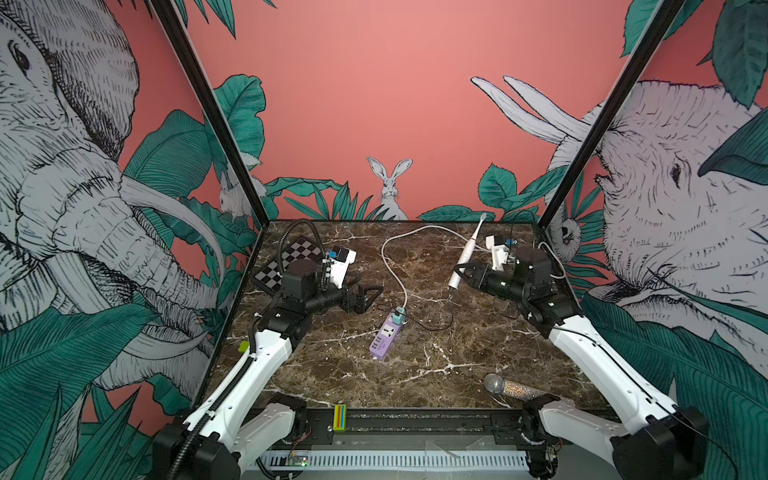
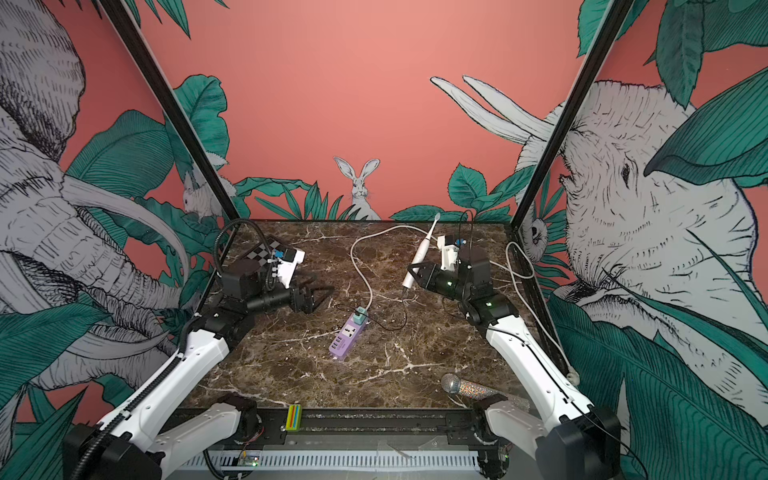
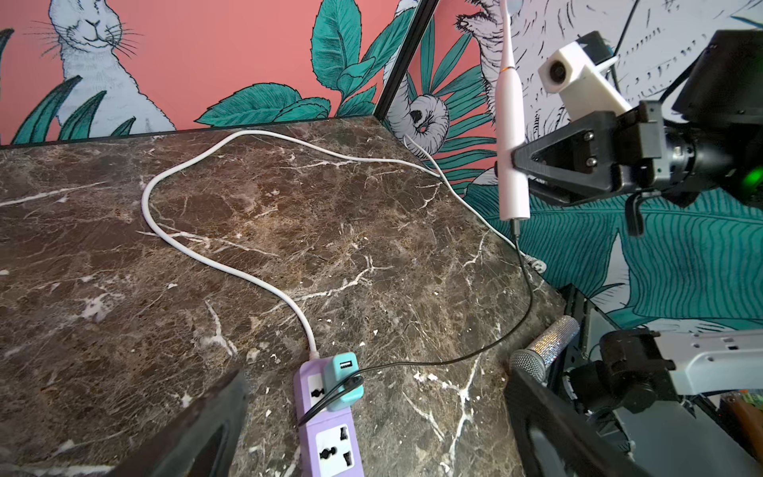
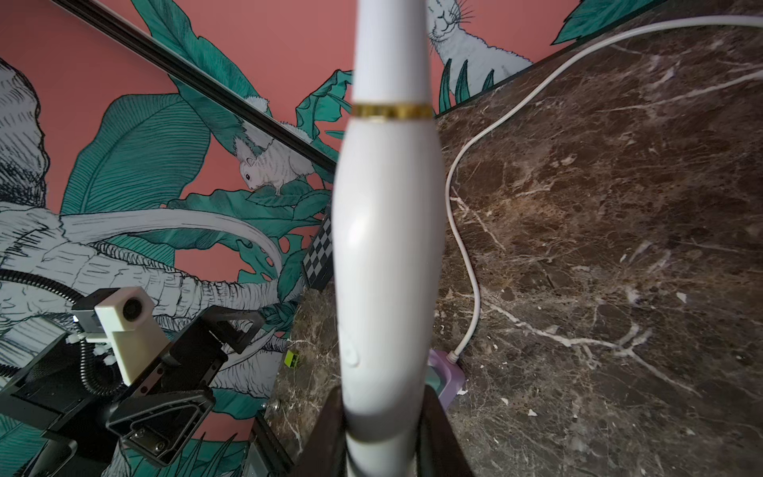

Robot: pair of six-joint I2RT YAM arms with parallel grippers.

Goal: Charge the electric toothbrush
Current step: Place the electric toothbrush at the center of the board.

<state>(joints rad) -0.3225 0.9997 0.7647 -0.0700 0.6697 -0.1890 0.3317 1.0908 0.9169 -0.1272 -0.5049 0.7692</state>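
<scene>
Toothbrush (image 1: 469, 245) sits clamped in right gripper (image 1: 458, 272) (black cable (image 3: 529, 289) at base); left gripper (image 1: 370, 300) gapes empty.

We see the electric toothbrush (image 1: 468, 248) (image 2: 422, 248) right of centre in both top views, toward the far edge of the desk (image 1: 478, 345) and held clear of it. It is a slim white wand, near upright. It leans so that the small bristle head points up and right in the frame, with the thick end down and left. The jaws of the right gripper (image 1: 458, 275) are closed on its lower handle. In the left wrist view the electric toothbrush (image 3: 508, 115) looks pale pink, and a thin black cable (image 3: 529, 289) is plugged into its bottom end. In the right wrist view its smooth handle (image 4: 388, 247) fills the centre, with a gold ring at the neck.
</scene>
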